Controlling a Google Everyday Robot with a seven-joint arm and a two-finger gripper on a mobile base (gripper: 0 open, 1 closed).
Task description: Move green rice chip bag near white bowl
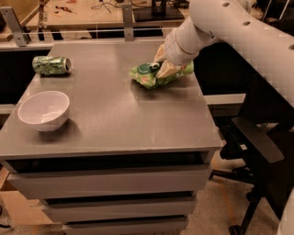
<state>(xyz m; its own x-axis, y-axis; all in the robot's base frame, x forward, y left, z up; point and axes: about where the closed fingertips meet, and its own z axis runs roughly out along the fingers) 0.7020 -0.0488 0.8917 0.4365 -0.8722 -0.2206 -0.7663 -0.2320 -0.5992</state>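
The green rice chip bag (148, 76) lies crumpled at the back right of the grey table (115, 119). My gripper (164, 64) comes in from the right on the white arm. Its tan fingers (168, 69) are closed around the bag's right half, and the bag still rests on the table. The white bowl (44, 109) stands upright and empty near the front left corner, far from the bag.
A green soda can (52, 65) lies on its side at the back left. A black office chair (262, 151) stands to the right of the table. Drawers front the table below its top. A cluttered workbench (92, 9) runs behind.
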